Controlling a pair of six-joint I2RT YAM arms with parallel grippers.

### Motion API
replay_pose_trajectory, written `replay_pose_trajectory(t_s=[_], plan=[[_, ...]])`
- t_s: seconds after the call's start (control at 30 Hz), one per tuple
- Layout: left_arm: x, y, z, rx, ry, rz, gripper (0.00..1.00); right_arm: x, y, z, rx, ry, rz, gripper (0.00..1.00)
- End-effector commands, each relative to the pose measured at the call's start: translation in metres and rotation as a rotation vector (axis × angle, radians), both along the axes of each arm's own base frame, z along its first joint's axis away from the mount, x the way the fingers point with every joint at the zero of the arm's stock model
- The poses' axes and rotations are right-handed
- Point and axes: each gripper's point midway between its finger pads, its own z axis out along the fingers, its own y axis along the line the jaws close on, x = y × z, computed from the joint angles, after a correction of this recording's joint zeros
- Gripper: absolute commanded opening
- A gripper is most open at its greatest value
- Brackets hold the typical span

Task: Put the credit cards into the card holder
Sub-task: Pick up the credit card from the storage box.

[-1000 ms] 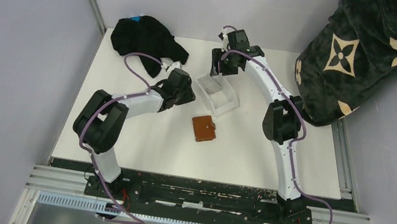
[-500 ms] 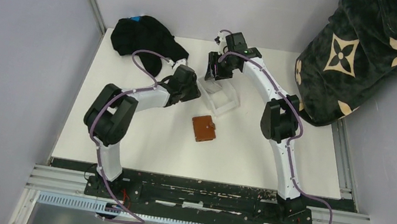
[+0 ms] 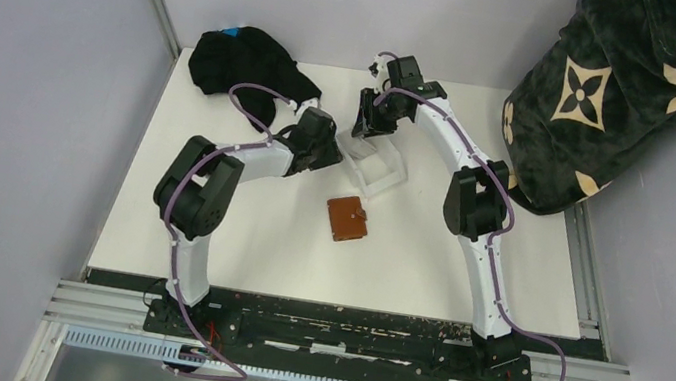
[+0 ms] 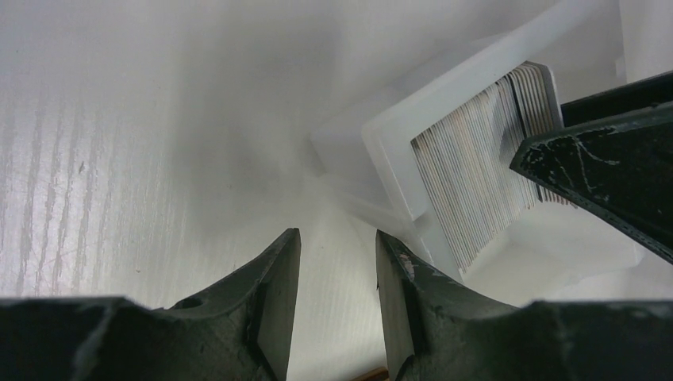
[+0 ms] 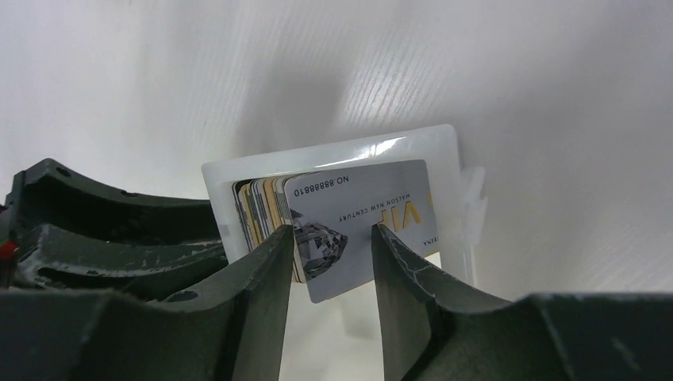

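The credit cards stand as a stack (image 5: 266,198) on edge inside a clear plastic tray (image 5: 333,151); a grey diamond-print card (image 5: 357,222) is foremost. My right gripper (image 5: 333,234) is open, its fingertips on either side of that grey card's lower edge, not clamped. My left gripper (image 4: 337,238) is open and empty, low over the table just beside the tray's corner (image 4: 389,151), facing the card edges (image 4: 484,175). The brown leather card holder (image 3: 347,218) lies closed on the table, nearer than the tray (image 3: 387,173). From above, both grippers, left (image 3: 333,144) and right (image 3: 363,129), meet at the tray's far-left end.
A black cloth (image 3: 242,60) lies at the back left corner. A dark patterned blanket (image 3: 612,90) overhangs the table's right back edge. The right gripper's finger (image 4: 603,159) shows at the right of the left wrist view, close to my left gripper.
My left arm has swung in, bringing its gripper up to the tray's left end. My right gripper has stayed about where it was at the tray's far end.
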Motion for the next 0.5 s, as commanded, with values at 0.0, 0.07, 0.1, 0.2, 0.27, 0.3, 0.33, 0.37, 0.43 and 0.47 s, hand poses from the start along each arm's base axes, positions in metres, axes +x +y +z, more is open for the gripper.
replay_pose_trajectory(t_s=[0.0, 0.07, 0.1, 0.2, 0.27, 0.3, 0.33, 0.37, 0.43, 0.47], plan=[[0.023, -0.013, 0.023, -0.048, -0.074, -0.025, 0.47, 0.004, 0.019, 0.026, 0.082, -0.042, 0.022, 0.46], [0.025, -0.014, 0.024, -0.051, -0.076, -0.027, 0.47, 0.003, 0.023, 0.029, 0.088, -0.044, 0.026, 0.46], [0.026, -0.015, 0.024, -0.053, -0.077, -0.029, 0.47, 0.002, 0.025, 0.03, 0.092, -0.045, 0.03, 0.45], [0.029, -0.016, 0.025, -0.055, -0.08, -0.033, 0.47, 0.0, 0.03, 0.033, 0.095, -0.047, 0.037, 0.45], [0.03, -0.015, 0.025, -0.056, -0.08, -0.033, 0.47, -0.002, 0.033, 0.034, 0.096, -0.048, 0.04, 0.44], [0.031, -0.015, 0.025, -0.057, -0.081, -0.034, 0.47, -0.002, 0.034, 0.036, 0.097, -0.048, 0.04, 0.43], [0.031, -0.015, 0.026, -0.058, -0.083, -0.035, 0.47, -0.003, 0.035, 0.037, 0.097, -0.049, 0.04, 0.43], [0.031, -0.014, 0.026, -0.058, -0.083, -0.036, 0.47, -0.003, 0.036, 0.038, 0.096, -0.051, 0.042, 0.42], [0.032, -0.014, 0.027, -0.061, -0.085, -0.038, 0.47, -0.003, 0.037, 0.041, 0.087, -0.06, 0.041, 0.4], [0.032, -0.014, 0.027, -0.062, -0.086, -0.039, 0.47, -0.003, 0.036, 0.043, 0.081, -0.068, 0.041, 0.39]])
